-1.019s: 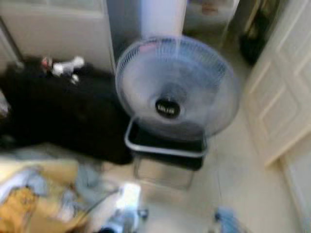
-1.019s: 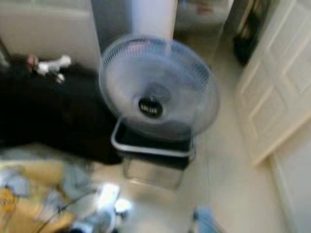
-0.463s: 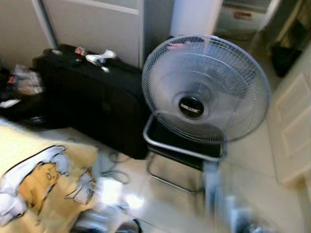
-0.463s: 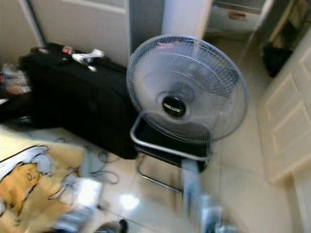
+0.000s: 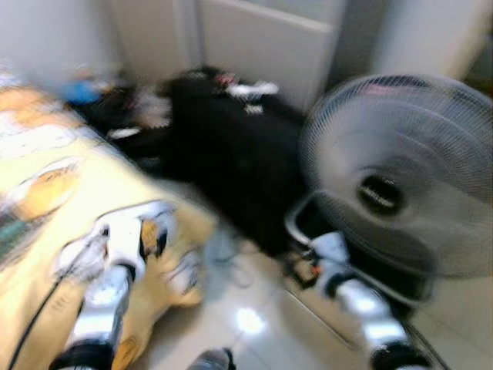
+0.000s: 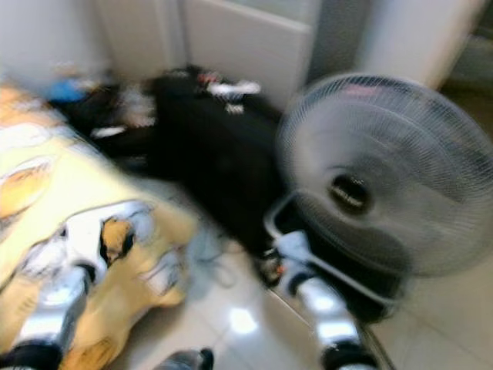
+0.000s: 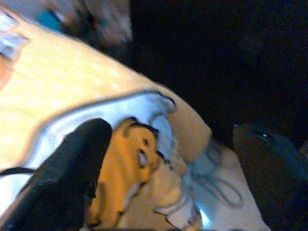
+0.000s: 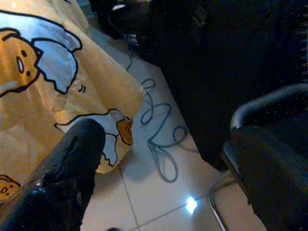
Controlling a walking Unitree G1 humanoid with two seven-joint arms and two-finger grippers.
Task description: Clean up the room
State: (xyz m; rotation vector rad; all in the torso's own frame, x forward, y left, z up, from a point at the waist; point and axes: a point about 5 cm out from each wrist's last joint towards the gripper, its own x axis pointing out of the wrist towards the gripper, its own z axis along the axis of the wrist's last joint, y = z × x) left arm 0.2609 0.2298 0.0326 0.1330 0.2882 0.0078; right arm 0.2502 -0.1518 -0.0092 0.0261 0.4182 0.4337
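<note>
Everything in the eye views is blurred by motion. A yellow bed cover (image 5: 54, 193) with a cartoon print fills the left side, and its corner hangs down to the tiled floor (image 8: 144, 192). My left gripper (image 5: 152, 239) is raised over that corner, fingers (image 7: 72, 168) wide open, holding nothing. My right gripper (image 5: 304, 262) is raised near a black chair by the grey standing fan (image 5: 400, 169); it is open and empty too. A black suitcase (image 5: 231, 146) lies behind, with small white and red items (image 5: 250, 89) on top.
A grey cable (image 8: 161, 139) lies looped on the floor between the cover and the suitcase. The black chair's metal frame (image 8: 260, 106) is close to my right gripper. Dark bags and loose clutter (image 5: 123, 116) sit in the far corner by white doors (image 5: 262, 38).
The camera has swung left, so the fan now sits at the right and more of the bed shows. Both arms have risen into the picture.
</note>
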